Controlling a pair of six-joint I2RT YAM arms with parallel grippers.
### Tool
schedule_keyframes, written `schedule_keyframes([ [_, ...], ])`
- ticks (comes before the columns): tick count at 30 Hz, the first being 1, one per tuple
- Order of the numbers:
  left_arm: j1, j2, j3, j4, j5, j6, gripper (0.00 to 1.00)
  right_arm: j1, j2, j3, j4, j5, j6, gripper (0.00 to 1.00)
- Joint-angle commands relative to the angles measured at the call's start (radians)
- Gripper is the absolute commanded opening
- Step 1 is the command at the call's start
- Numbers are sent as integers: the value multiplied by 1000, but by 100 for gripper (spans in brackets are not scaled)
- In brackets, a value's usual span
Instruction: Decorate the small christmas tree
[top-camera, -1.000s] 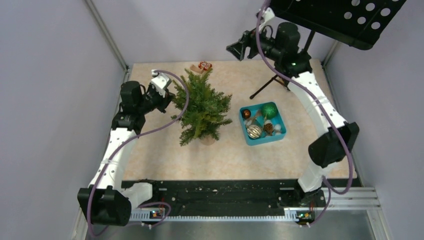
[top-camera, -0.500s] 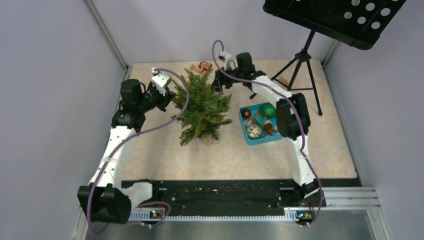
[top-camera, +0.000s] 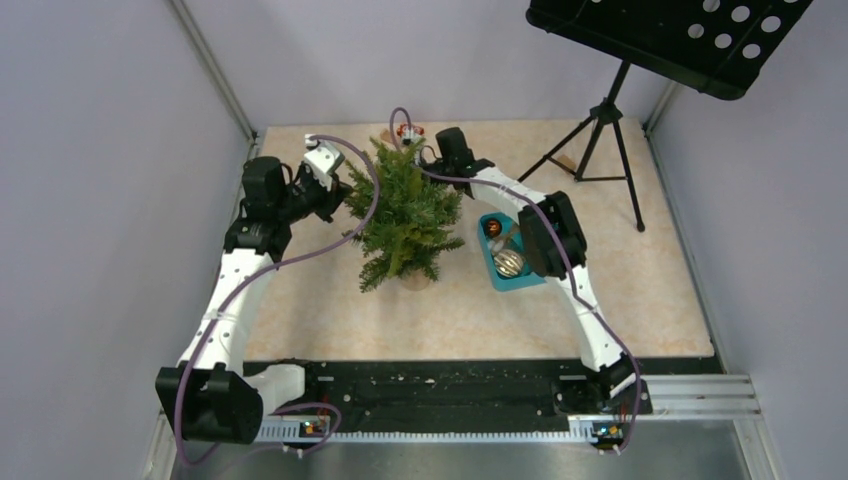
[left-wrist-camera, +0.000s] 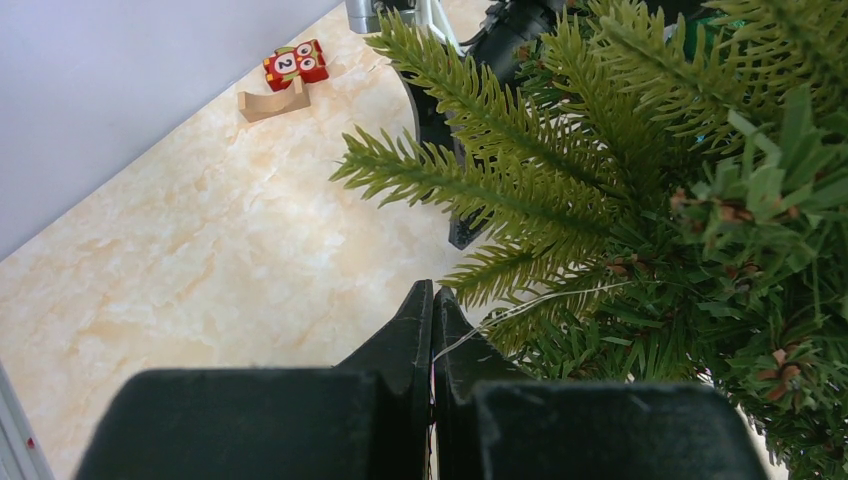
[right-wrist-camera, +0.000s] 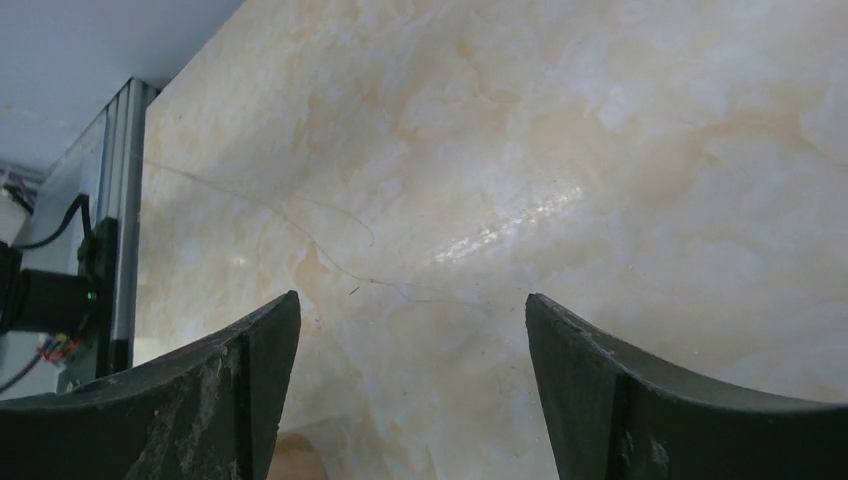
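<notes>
The small christmas tree (top-camera: 405, 215) stands mid-table, dark green and bushy; in the left wrist view its branches (left-wrist-camera: 620, 200) fill the right side. My left gripper (top-camera: 338, 192) sits at the tree's left flank, shut (left-wrist-camera: 432, 292) on a thin pale thread (left-wrist-camera: 530, 303) that runs into the needles. My right gripper (top-camera: 425, 158) hovers behind the tree's top. Its jaws (right-wrist-camera: 412, 305) stand wide open over bare tabletop, with nothing between them.
A blue tray (top-camera: 497, 281) of ornaments lies right of the tree, half covered by my right arm's elbow. A red numbered block (top-camera: 408, 130) on a wooden piece sits at the back edge (left-wrist-camera: 296, 63). A black tripod music stand (top-camera: 600, 130) occupies the back right corner.
My right arm swung down from high at the back right to just behind the tree's top, its elbow now over the tray. The left arm stayed put.
</notes>
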Motion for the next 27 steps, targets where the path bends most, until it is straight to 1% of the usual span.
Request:
schedule_keyframes([
  [1,-2,3,37,16,31,3,0,4,45,39,103,117,203,78],
  [4,-3,5,39,19,39,-1,0,5,33,-7,156,216,356,70],
  [5,-4,6,39,21,38,-2,0,5,27,-33,200,232,406,68],
  [7,-4,9,39,22,38,-3,0,5,26,-89,312,231,508,65],
  [9,-4,10,39,24,39,-2,0,7,37,-100,371,215,577,63],
  [13,-4,9,37,26,39,-2,0,23,54,-100,370,226,614,58],
  [17,-4,10,38,26,42,-4,0,30,37,-159,471,207,681,54],
  [20,-4,13,38,27,41,-4,0,41,43,-141,436,204,674,52],
  [22,-4,12,38,26,40,-4,0,45,38,-144,404,231,645,52],
  [24,-4,10,37,27,44,-5,0,47,30,-165,410,264,635,52],
  [25,-4,10,38,27,45,-5,0,47,32,-168,420,266,640,51],
  [27,-5,9,38,27,44,-4,0,50,47,-149,417,253,649,46],
])
